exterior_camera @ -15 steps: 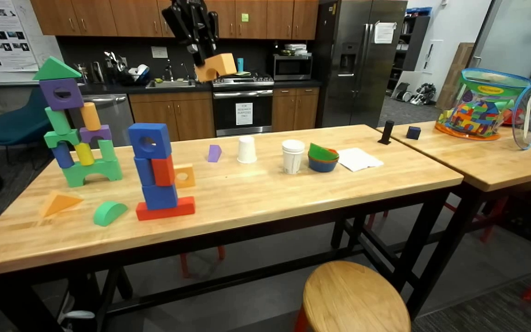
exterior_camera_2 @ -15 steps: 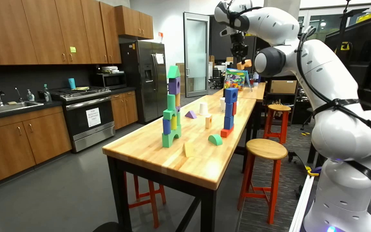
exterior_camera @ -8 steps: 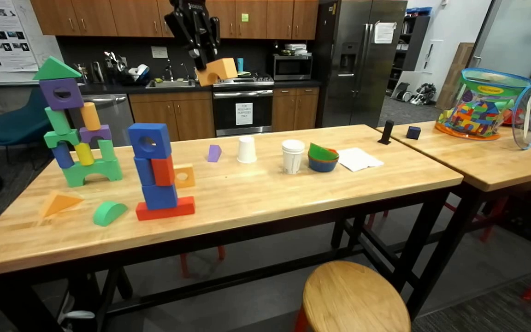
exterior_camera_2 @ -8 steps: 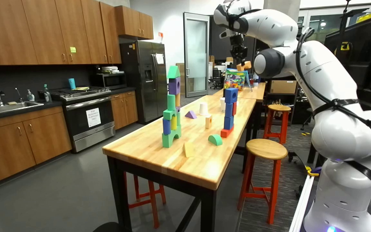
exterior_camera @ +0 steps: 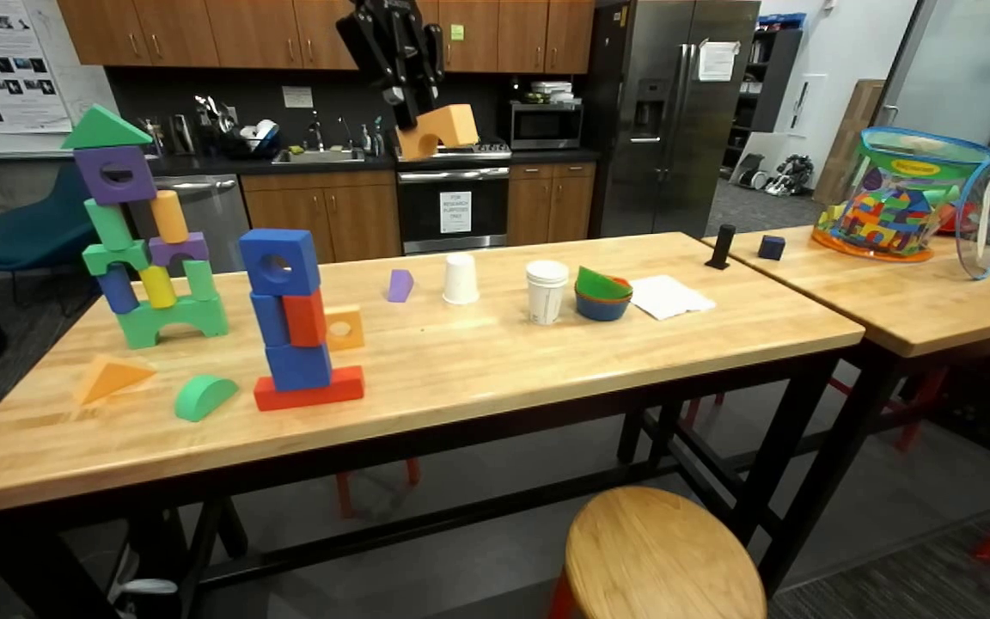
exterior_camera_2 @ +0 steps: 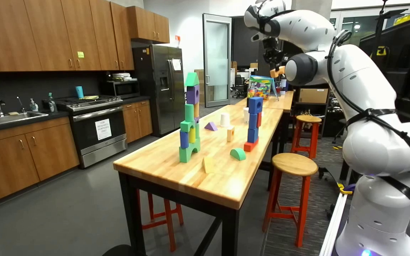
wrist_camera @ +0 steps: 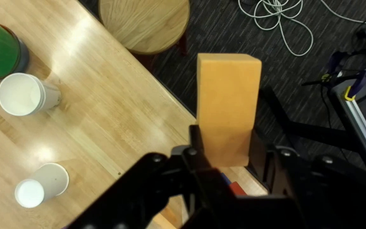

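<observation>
Gripper (wrist_camera: 226, 138) pinching an orange arch block (wrist_camera: 229, 95) near one end, by two opposite side faces. The block is in the air, higher than the tabletop (exterior_camera: 478, 361), slightly tilted, its notch turned broadly downward and its free end jutting beyond the grip. Judging by its matt, smooth surface, the block is probably foam: light, slightly yielding, not slippery, unlikely to break; the flat sides near either end should give a sound hold, the notched middle a thinner one. On the table: an upturned paper cup (exterior_camera: 461, 279), a stack of upright cups (exterior_camera: 546, 297) and, just beside these, nested bowls (exterior_camera: 601, 308). Blue-and-red tower (exterior_camera: 302, 320) and taller multicoloured tower (exterior_camera: 117, 257) standing apart, with an orange triangle (exterior_camera: 113, 379) and a green half-round (exterior_camera: 205, 397) near them. Farther out, on a second table (exterior_camera: 976, 305): a clear plastic bag of blocks (exterior_camera: 882, 219).
</observation>
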`<state>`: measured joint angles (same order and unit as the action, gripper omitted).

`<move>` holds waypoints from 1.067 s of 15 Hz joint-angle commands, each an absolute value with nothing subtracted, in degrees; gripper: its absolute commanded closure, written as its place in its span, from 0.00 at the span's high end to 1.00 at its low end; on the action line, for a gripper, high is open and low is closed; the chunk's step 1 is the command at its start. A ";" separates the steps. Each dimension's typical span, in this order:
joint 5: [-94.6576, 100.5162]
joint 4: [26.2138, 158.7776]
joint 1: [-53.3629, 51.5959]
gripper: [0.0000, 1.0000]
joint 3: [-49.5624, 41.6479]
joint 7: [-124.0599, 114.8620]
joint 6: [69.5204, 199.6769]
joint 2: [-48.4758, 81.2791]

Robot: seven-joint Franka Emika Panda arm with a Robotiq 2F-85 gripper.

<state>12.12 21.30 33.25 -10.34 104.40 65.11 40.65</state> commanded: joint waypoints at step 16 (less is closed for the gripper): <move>9.08 19.77 45.96 0.15 -9.26 110.42 66.80 45.10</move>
